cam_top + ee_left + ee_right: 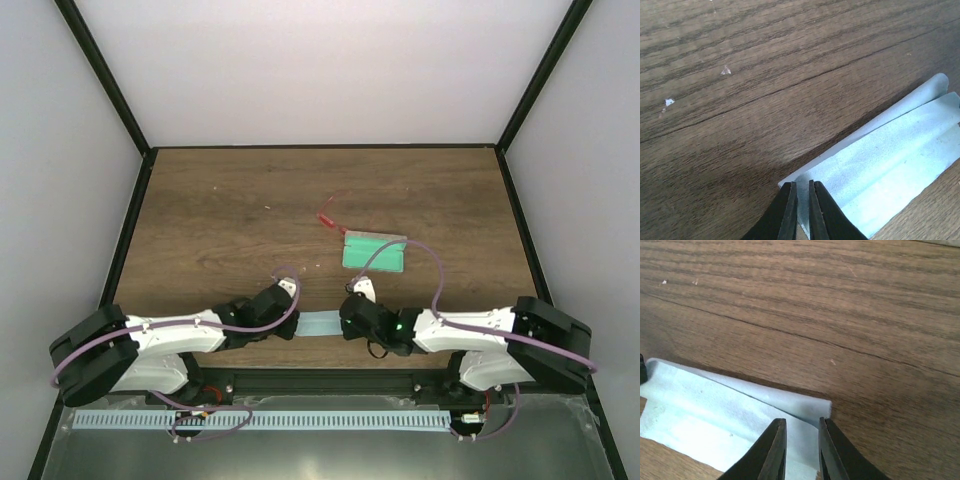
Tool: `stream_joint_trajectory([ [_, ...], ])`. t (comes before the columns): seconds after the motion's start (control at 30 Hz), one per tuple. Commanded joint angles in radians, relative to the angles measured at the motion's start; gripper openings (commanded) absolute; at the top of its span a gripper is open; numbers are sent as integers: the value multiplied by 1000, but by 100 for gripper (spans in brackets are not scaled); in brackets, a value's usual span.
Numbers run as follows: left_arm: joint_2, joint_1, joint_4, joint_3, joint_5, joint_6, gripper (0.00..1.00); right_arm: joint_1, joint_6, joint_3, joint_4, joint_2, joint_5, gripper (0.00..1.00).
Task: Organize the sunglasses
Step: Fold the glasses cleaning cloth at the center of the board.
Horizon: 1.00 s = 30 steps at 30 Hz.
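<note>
The worktop (215, 215) carries three things, one of each. At the near edge, between the two arms, lies one pale blue cloth (320, 325), folded into a narrow strip with a rolled fold along its far side. Further back and slightly to the right lies one pair of red sunglasses (328, 217), thin-framed and small, well apart from the cloth. Just beside them, to the right and a little nearer, one grey case (374, 253) lies open with its green lining showing. From the top view it cannot be told whether the sunglasses touch the case's corner.

There are two claws, both down at the cloth. The left claw (802, 187) is clenched on the cloth's left end: its dark fingers (786, 212) stand almost together, with only a sliver of blue fabric between them. The right claw (801, 424) sits over the cloth's right end with a wider but narrow gap between its fingers, and the fabric runs into that gap. Whether it pinches the cloth or merely straddles it cannot be told.
</note>
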Motion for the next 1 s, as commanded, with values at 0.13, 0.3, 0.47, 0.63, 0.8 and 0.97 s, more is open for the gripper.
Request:
stream_joint_trajectory([
  [0.13, -41, -7, 19, -26, 7, -2, 14, 9, -26, 88, 50, 93, 3, 19],
  [0.3, -86, -7, 3, -38, 7, -5, 20, 9, -31, 89, 74, 113, -14, 18],
  [0.47, -116, -8, -15, -31, -6, -5, 27, 8, -26, 91, 84, 135, -35, 10],
  [0.63, -99, -7, -26, -3, -23, -6, 30, 10, -24, 68, 118, 135, -72, 6],
  [0.8, -66, -8, -14, 10, -35, -14, 31, 24, -12, 52, 128, 127, -80, 4],
  [0.97, -40, -8, 0, 17, -35, -18, 31, 41, 3, 42, 128, 127, -80, 4],
])
